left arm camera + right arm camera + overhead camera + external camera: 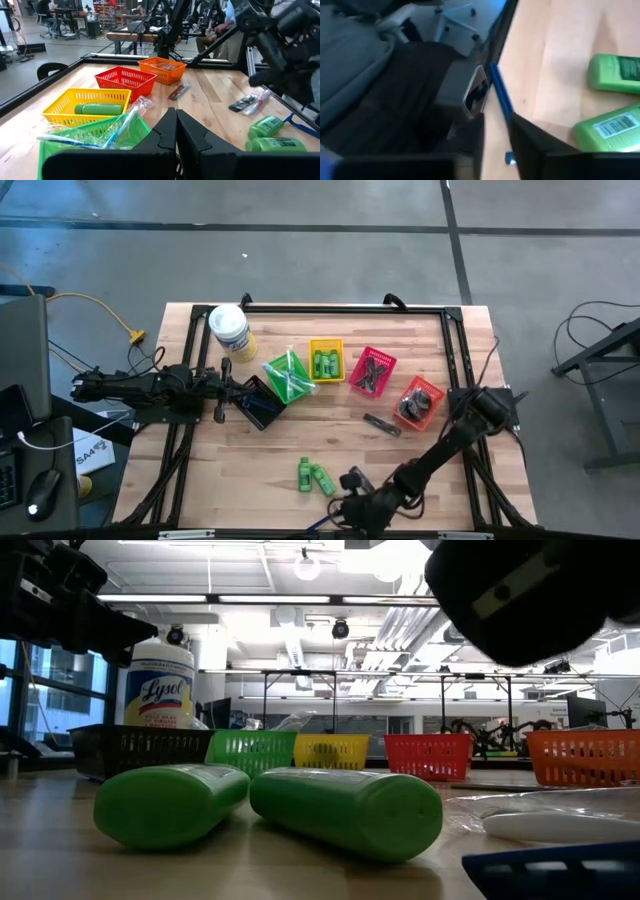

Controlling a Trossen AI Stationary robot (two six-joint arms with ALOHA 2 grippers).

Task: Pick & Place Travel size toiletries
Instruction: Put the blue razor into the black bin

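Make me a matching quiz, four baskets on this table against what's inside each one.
Baskets:
1. yellow basket
2. green basket
3. red basket
4. orange basket

Contents:
A. dark bundles
B. black combs
C. green bottles
D. clear-wrapped toothbrushes

Pairs: 1-C, 2-D, 3-B, 4-A

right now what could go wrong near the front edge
The right pincer straddles a blue-handled razor lying along the table's front edge; a slipped grasp could push it off. The two green mini bottles lie close by on their sides and may roll if the arm brushes them.
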